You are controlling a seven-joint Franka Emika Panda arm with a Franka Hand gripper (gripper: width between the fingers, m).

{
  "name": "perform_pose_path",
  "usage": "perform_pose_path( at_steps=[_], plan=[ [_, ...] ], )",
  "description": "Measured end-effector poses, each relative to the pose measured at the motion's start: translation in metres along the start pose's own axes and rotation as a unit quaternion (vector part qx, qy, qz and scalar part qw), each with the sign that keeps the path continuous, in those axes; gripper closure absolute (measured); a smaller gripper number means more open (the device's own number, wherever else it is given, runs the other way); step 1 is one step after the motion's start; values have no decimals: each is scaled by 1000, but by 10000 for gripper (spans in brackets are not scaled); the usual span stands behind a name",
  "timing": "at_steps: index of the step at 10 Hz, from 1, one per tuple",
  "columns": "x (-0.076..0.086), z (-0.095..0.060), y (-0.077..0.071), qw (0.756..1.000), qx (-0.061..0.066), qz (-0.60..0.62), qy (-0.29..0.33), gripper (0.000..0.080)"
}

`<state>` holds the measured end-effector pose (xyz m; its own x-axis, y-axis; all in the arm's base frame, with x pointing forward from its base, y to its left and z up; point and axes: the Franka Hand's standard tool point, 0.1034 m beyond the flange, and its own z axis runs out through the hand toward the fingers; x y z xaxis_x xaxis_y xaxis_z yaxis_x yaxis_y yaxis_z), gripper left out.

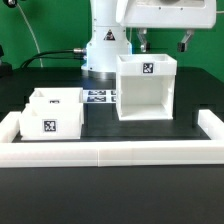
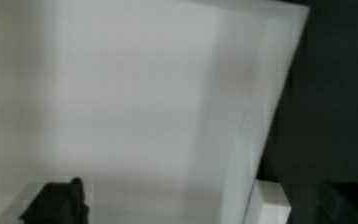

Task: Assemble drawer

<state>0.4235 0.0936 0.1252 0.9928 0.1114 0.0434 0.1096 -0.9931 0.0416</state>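
Exterior view, front drawer (image 1: 50, 123), housing (image 1: 147, 88), wrist view, housing wall, claw (image 2: 202, 200)

Exterior view faces the table (image 1: 110, 135) frontally; wrist view looks close onto shared housing (image 1: 147, 95).

The housing (image 1: 147, 90) looks like smooth white plastic with a matt face, as do the drawer (image 1: 48, 124) and the border rails (image 1: 110, 152). The surface (image 1: 105, 130) is black and matt. The arm's shell (image 1: 105, 48) is glossy white.
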Motion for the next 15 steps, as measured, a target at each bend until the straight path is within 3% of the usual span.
perform_pose_path(
  at_steps=[6, 9, 10, 11, 12, 15],
  plan=[
    [-3, 27, -13, 999, 16, 29, 2, 150],
    [-3, 27, -13, 999, 17, 29, 2, 548],
    [-3, 27, -13, 999, 17, 29, 2, 548],
    [-3, 27, -13, 999, 17, 29, 2, 721],
    [-3, 27, -13, 999, 17, 29, 2, 763],
    [-3, 27, -13, 999, 17, 29, 2, 763]
  ],
)
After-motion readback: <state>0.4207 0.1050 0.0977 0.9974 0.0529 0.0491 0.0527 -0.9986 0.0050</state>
